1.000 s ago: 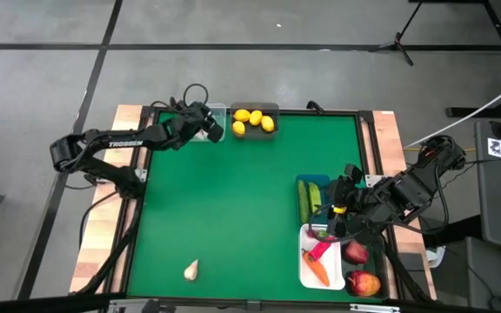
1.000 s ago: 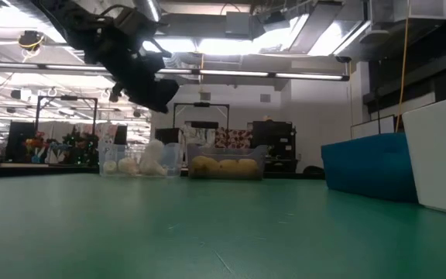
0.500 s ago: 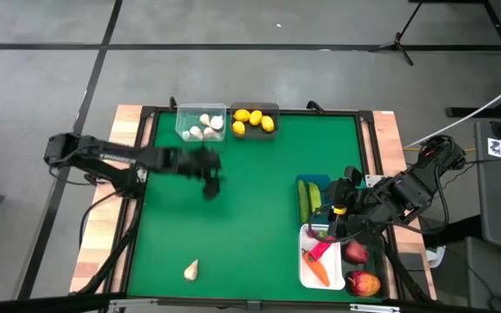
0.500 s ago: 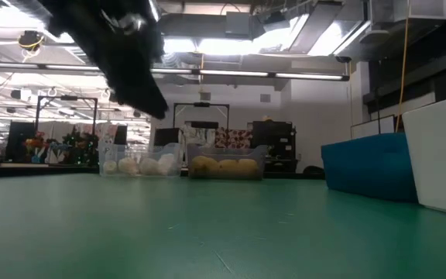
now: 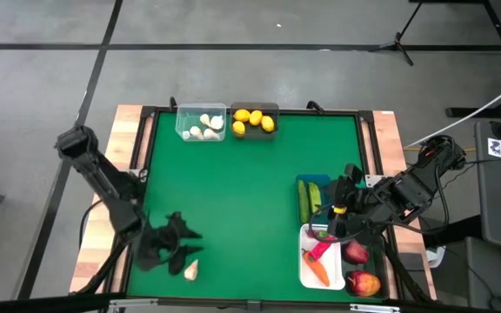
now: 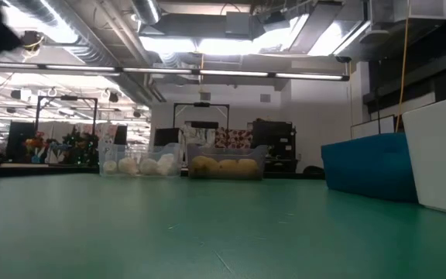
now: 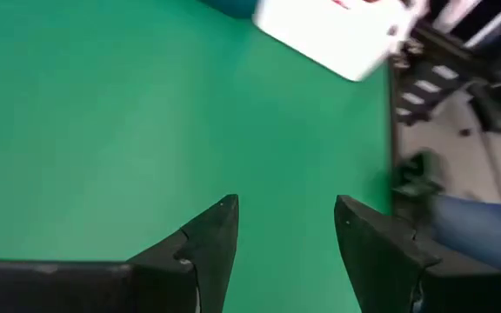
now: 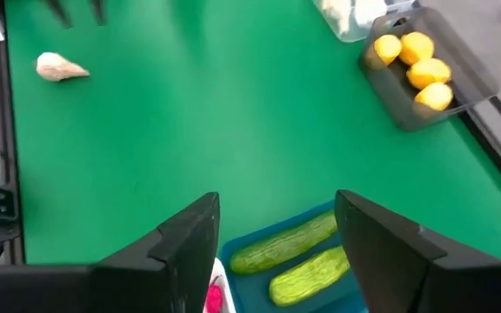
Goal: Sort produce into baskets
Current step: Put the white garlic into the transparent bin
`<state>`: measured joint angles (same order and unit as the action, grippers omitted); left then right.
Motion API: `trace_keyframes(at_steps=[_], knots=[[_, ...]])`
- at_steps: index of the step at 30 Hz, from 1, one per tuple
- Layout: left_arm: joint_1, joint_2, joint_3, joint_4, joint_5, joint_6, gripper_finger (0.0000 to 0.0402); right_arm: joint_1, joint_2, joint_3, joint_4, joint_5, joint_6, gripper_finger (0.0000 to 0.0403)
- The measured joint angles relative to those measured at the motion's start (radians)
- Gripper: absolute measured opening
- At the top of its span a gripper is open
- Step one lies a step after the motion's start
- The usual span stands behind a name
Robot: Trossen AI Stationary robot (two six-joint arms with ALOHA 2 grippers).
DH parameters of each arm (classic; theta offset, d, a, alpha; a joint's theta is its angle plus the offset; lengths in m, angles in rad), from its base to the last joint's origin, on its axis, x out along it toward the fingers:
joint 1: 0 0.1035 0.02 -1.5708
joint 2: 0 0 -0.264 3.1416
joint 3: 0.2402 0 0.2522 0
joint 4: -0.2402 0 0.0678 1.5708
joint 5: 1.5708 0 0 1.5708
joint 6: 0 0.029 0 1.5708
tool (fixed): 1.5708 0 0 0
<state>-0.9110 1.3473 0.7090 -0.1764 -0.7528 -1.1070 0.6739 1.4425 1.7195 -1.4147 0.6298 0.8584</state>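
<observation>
One white bulb [image 5: 190, 270] lies loose on the green mat near the table's near left corner; it also shows in the right wrist view as the bulb [image 8: 59, 67]. My left gripper [image 5: 188, 245] hovers just on its far side, open, with nothing between its fingers [image 7: 285, 202]. My right gripper [image 8: 277, 198] hangs open above the blue basket [image 5: 313, 184] that holds two cucumbers [image 8: 294, 248]. The clear basket [image 5: 202, 124] holds white bulbs. The dark grey basket [image 5: 254, 120] holds lemons.
At the near right stands the white basket [image 5: 306, 265] with a carrot and red pieces. Two red apples [image 5: 360, 268] lie beside it. The middle of the mat [image 5: 242, 191] is bare. Wooden rails edge the table. In the low view the baskets [image 6: 180, 162] line the far edge.
My left gripper has swung fast from above the clear basket at the far edge, across the mat, to the near left corner beside the loose bulb, turning as it went. A white bulb that stood tall in the clear basket now lies among the others.
</observation>
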Motion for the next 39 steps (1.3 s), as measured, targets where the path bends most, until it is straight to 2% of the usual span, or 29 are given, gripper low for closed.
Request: trace_keyframes(at_steps=[3, 11, 20, 34, 39], knots=[[-0.068, 0.062, 0.038, 0.003, -0.011, -0.064, 0.0185, 0.0, 0.0, 0.0, 0.0, 0.015, 0.0, 0.023], [-0.146, 0.247, 0.177, 0.0, 0.01, -0.045, 0.0185, 0.0, 0.0, 0.0, 0.005, 0.017, 0.0, 0.023], [-0.169, 0.414, 0.192, 0.0, 0.013, -0.177, 0.0185, 0.0, 0.016, 0.0, 0.008, 0.033, 0.0, 0.023], [-0.185, 0.478, 0.196, 0.006, 0.075, -0.291, 0.0185, 0.0, 0.016, 0.0, 0.006, 0.016, 0.0, 0.023], [-0.181, 0.472, 0.196, -0.053, 0.089, -0.284, 0.0185, 0.0, 0.016, 0.0, -0.003, 0.016, -0.002, 0.023]])
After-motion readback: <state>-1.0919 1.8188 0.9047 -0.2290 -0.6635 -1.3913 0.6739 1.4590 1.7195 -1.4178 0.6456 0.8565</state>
